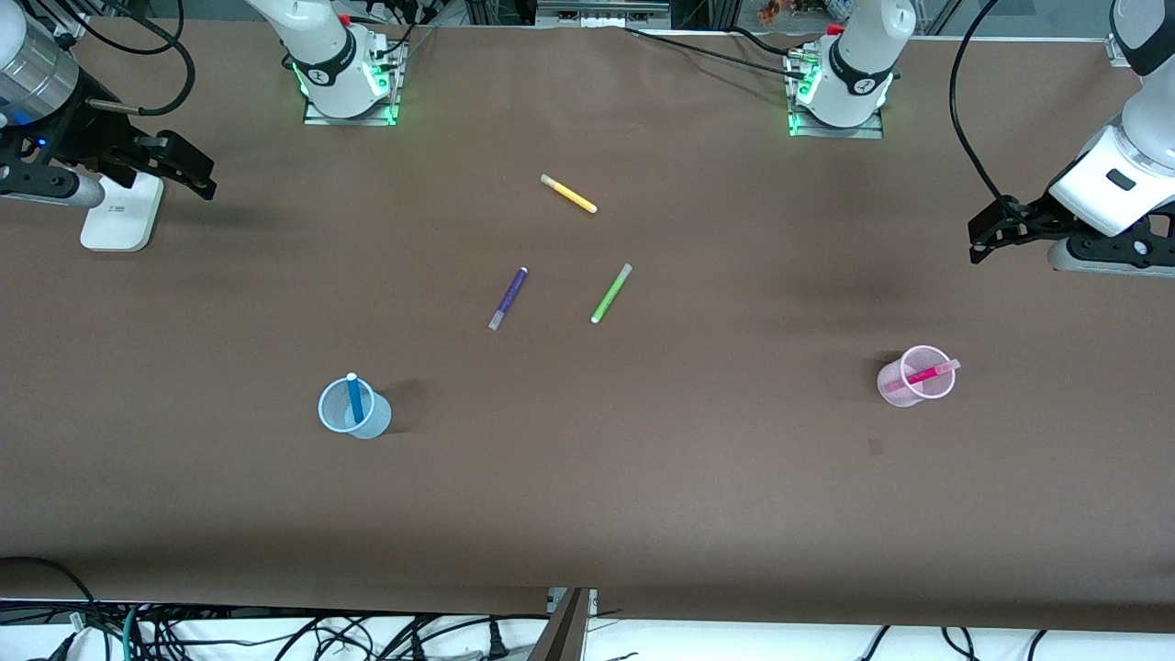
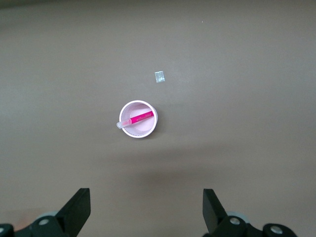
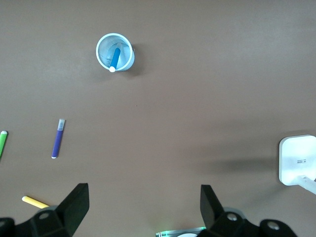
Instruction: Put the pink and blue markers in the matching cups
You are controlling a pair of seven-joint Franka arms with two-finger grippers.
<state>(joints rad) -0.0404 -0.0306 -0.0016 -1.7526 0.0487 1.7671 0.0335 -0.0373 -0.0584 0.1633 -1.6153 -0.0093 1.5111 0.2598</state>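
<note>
- Two cups are standing well apart on the bench (image 1: pixel 643 477), each holding its matching marker.
- Pink marker (image 1: pixel 925 374) is leaning in the pink cup (image 1: pixel 911 390), toward the left arm's end.
- Blue marker (image 1: pixel 354 397) is leaning in the blue cup (image 1: pixel 360 418), roughly eight o'clock from the purple marker (image 1: pixel 508 297).
- Left tool (image 2: pixel 146 210) is hovering wide open and empty over bare bench.
- Right tool (image 3: pixel 144 207) is hovering likewise, gaping, gripping nothing.

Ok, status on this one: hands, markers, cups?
Left hand open, right hand open, both empty above the table ends. Blue marker in blue cup; pink marker in pink cup. Nothing in the way.
</note>
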